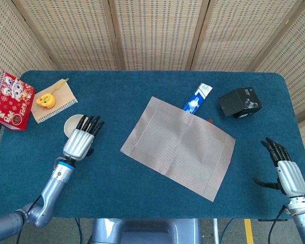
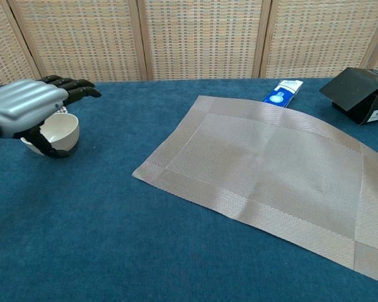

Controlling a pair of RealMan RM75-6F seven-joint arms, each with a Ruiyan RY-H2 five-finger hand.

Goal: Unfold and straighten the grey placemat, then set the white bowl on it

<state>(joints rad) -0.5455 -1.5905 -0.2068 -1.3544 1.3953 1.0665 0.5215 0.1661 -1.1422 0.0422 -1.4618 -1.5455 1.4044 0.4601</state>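
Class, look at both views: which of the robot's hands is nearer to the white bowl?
The left hand is nearer; it hovers over the white bowl, fingers spread. The right hand rests open at the table's opposite near corner, beyond the grey placemat.

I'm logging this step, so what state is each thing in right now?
grey placemat: unfolded, humped over things beneath it, askew on the table.
white bowl: upright, empty, off the mat.
left hand: open, over the bowl.
right hand: open, holding nothing.
black box: flap open.
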